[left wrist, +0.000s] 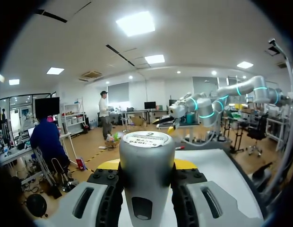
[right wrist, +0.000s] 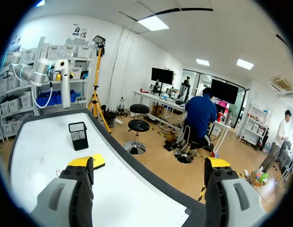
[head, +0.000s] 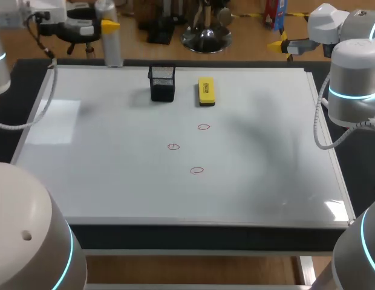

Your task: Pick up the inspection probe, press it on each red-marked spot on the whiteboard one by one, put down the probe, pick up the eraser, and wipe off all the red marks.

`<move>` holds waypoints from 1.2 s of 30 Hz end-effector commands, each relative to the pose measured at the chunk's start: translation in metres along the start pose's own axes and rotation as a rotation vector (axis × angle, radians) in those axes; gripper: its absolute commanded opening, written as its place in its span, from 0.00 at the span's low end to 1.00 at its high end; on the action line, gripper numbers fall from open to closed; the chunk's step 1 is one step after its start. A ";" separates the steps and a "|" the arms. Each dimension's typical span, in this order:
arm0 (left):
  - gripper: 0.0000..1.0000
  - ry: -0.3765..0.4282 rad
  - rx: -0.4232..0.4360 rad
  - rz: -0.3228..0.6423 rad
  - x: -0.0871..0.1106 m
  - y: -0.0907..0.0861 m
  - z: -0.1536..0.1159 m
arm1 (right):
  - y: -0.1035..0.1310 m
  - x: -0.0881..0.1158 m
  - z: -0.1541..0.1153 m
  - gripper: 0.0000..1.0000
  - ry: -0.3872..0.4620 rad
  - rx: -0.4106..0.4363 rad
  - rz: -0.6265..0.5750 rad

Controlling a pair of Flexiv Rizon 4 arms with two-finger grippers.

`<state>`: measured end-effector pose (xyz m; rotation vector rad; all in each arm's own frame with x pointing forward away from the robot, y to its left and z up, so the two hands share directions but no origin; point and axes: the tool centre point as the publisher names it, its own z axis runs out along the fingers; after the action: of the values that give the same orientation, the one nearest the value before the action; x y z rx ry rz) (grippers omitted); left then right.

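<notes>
Gripping the probe [left wrist: 146, 156] tight in my left gripper [left wrist: 146, 165] by the far edge of the whiteboard [head: 115, 181]. My right gripper [right wrist: 149, 163] is wide open, holding nothing. The eraser [head: 206, 90] sits beside the mesh cup [head: 163, 83].

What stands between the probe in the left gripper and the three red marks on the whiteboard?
The black mesh holder stands close to the straight path from the probe to the red marks. The eraser sits further aside. Otherwise only bare whiteboard.
</notes>
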<state>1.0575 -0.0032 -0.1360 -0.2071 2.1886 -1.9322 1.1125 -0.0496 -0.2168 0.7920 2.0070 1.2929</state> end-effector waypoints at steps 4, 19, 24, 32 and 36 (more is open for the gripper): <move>0.00 -0.109 0.000 -0.001 0.019 0.012 -0.032 | 0.000 0.000 0.000 1.00 0.001 0.000 0.000; 0.00 -0.183 -0.039 -0.013 0.029 0.031 -0.073 | 0.000 0.000 0.000 1.00 0.001 0.000 0.000; 0.00 -0.193 -0.039 -0.019 0.028 0.037 -0.078 | 0.000 0.000 0.000 1.00 0.001 0.000 0.000; 0.00 -0.191 -0.041 -0.029 0.026 0.041 -0.080 | 0.000 0.000 0.000 1.00 0.001 0.000 0.000; 0.00 -0.191 -0.041 -0.029 0.026 0.041 -0.080 | 0.000 0.000 0.000 1.00 0.001 0.000 0.000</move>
<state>1.0138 0.0730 -0.1699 -0.4152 2.1166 -1.8016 1.1125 -0.0497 -0.2168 0.7920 2.0070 1.2929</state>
